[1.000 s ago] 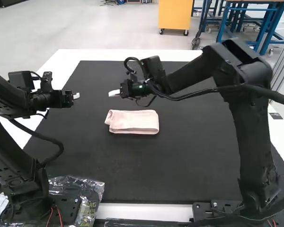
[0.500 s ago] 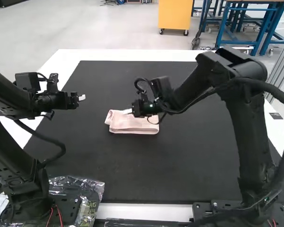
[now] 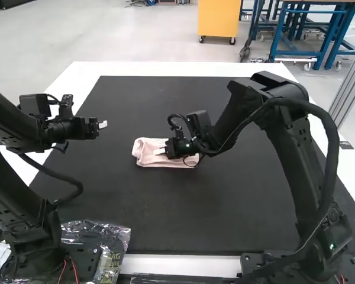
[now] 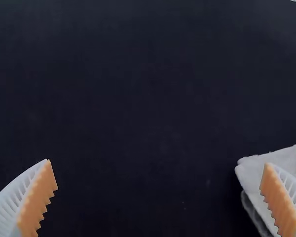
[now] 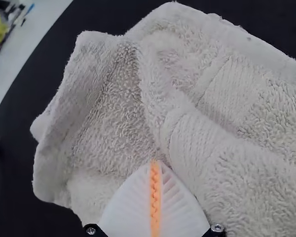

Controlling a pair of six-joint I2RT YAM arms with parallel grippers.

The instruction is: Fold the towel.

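Towel [image 3: 145, 156] is lying folded on the dark mat [image 3: 165, 207], toward 9 o'clock from the mat's middle. Right gripper [image 3: 159, 151] is coming to it from the 3 o'clock side; its fingers are shut and are pressing down on the cloth, which is rising in soft ridges around the fingertips. Left gripper [image 3: 103, 125] is hanging apart from the towel, at 10 o'clock from it, and its two fingers are standing wide apart, holding nothing.
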